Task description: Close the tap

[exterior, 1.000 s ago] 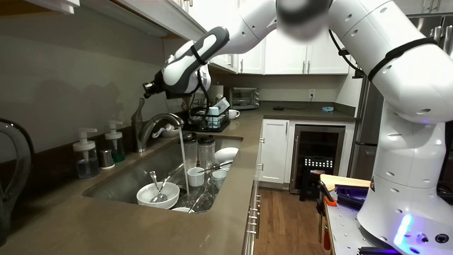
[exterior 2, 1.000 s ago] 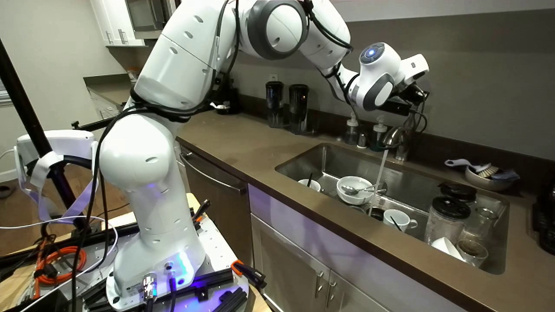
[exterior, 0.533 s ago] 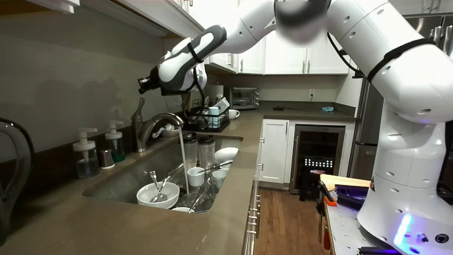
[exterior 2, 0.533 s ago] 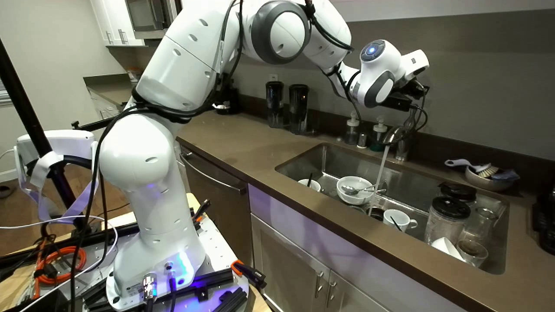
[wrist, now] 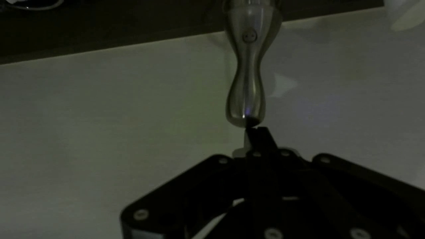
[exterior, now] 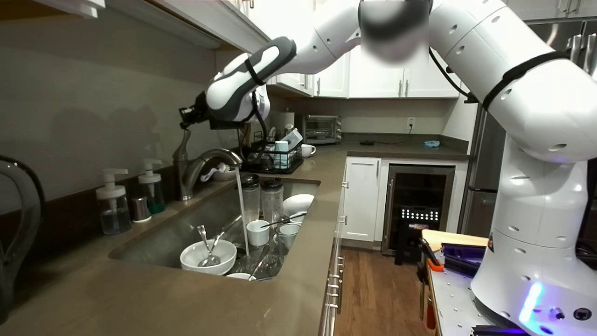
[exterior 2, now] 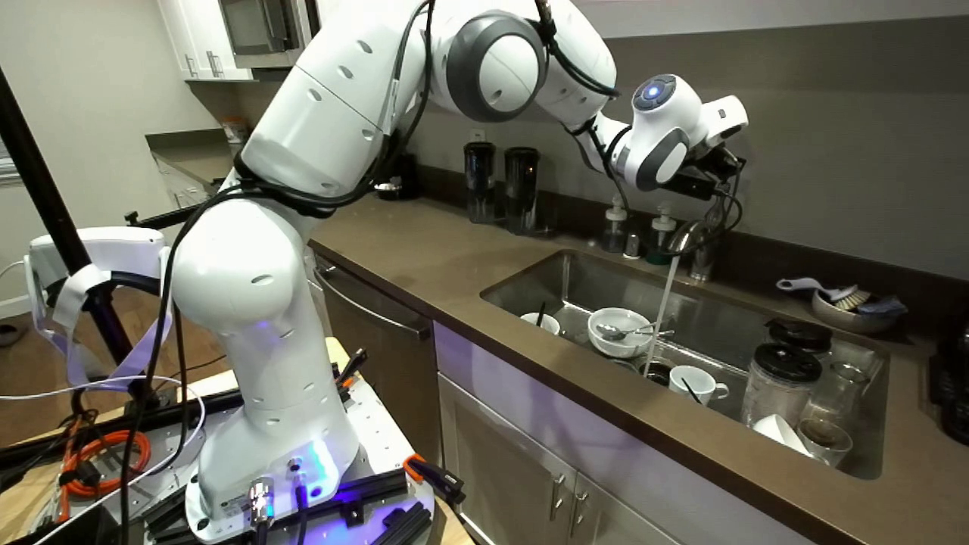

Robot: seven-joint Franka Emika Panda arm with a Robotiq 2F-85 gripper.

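The chrome tap rises behind the sink, and a stream of water falls from its arched spout into the basin. Its slim lever handle stands upright; in the wrist view it hangs from the top edge, as that picture is upside down. My gripper is shut, its dark fingertips right at the handle's rounded top end. Whether they touch it I cannot tell. Nothing shows between the fingers. In an exterior view the gripper is just above the handle's tip.
The sink holds a white bowl with spoons, mugs and lidded jars. Two soap dispensers stand beside the tap. The wall is close behind it, and an upper cabinet hangs overhead.
My gripper has moved toward the wall over the handle, rising a little and then coming down onto its tip. The water runs as before; the handle looks unmoved.
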